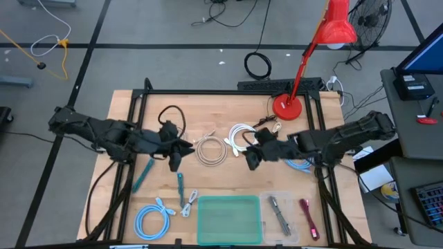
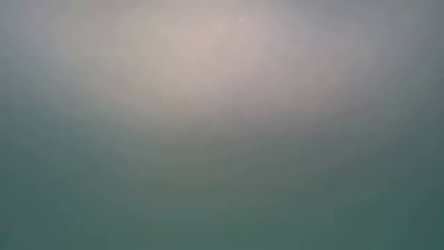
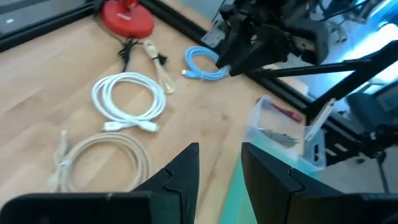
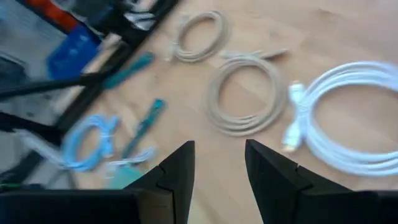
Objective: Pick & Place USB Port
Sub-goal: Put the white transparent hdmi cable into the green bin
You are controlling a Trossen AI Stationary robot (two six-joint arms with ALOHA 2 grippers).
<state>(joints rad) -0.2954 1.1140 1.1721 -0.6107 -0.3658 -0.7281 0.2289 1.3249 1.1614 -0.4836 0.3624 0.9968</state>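
With both grippers open and empty, the beige coiled USB cable (image 1: 211, 151) lies flat at table centre, at 3 o'clock from the nearer left gripper (image 1: 174, 160) and 9 o'clock from the right gripper (image 1: 252, 160).

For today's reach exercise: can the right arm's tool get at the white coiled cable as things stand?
Probably yes. The right tool hangs open and empty just beside the white coiled cable, with only bare table between them.

Coiled cables (image 1: 225, 145) between both arms
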